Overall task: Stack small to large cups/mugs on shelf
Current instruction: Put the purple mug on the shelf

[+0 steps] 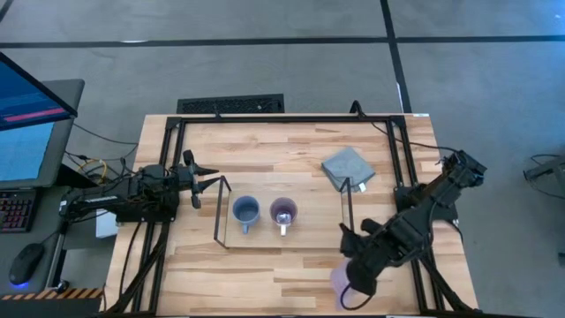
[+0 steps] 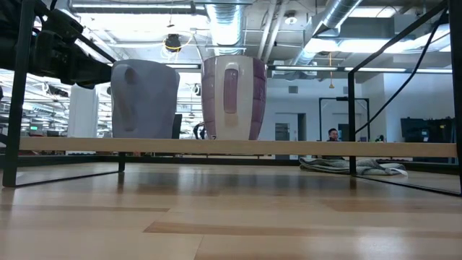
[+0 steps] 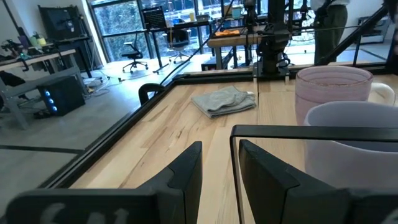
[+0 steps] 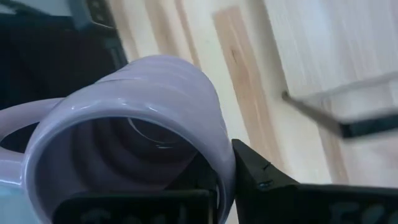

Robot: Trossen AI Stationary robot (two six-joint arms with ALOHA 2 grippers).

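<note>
The shelf [image 1: 313, 231] is a light wood board between two black wire end frames. On the board, bases down, stand a blue-grey mug [image 1: 244, 212] and a lavender mug [image 1: 283, 212], side by side; they also show in the low view as the blue-grey mug [image 2: 144, 100] and the lavender mug [image 2: 232, 97]. My right gripper [image 1: 353, 276] is near the table's near edge, shut on a second lavender mug [image 1: 340, 281]. My left gripper [image 1: 207, 181] is open at the shelf's left end frame [image 3: 234, 149], whose wire runs between its fingers. My right gripper [image 4: 224, 168] holds the second lavender mug by its rim [image 4: 217, 146], on the side away from the handle [image 4: 15, 127]. One finger is inside the mug and the other finger [image 4: 261, 177] is outside. The fingers slant down into the open top. I cannot tell whether the mug is clear of the table.
A folded grey cloth [image 1: 347, 168] lies beyond the shelf's right end. A black metal frame [image 1: 265, 117] runs around the table. Bare wood lies between the shelf and the near edge. Monitors and a keyboard sit off the table's left side.
</note>
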